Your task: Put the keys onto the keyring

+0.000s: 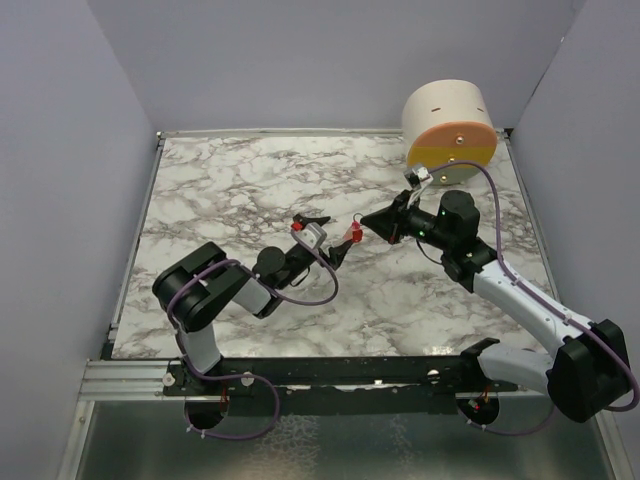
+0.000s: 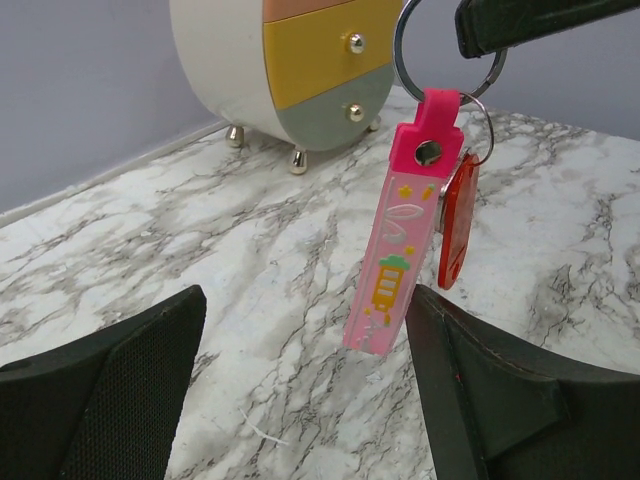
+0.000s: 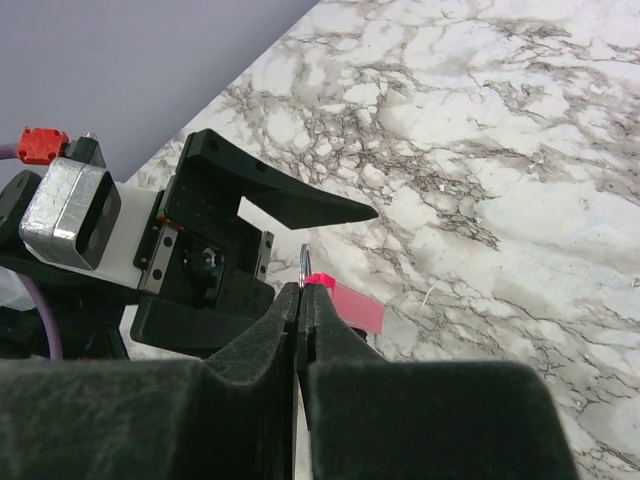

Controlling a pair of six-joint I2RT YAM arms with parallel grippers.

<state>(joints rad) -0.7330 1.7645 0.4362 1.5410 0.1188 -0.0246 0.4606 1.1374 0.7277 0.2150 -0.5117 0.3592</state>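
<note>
The keyring is a metal ring (image 2: 405, 60) with a pink strap (image 2: 395, 250) hanging straight down from it above the marble table (image 2: 250, 250). A red key head (image 2: 458, 225) hangs on the ring just behind the strap; its blade does not show. My right gripper (image 3: 302, 290) is shut on the ring, and the strap (image 3: 350, 308) pokes out past its tips. In the top view the right gripper (image 1: 366, 224) holds the keyring (image 1: 352, 236) in mid-table. My left gripper (image 2: 305, 310) is open and empty, its fingers on either side of the strap's lower end; it also shows from above (image 1: 336, 233).
A round cream drawer cabinet (image 1: 450, 125) with yellow and orange drawer fronts stands at the back right; it also shows in the left wrist view (image 2: 300, 60). Grey walls close in the table on three sides. A metal rail (image 1: 130, 375) runs along the near edge.
</note>
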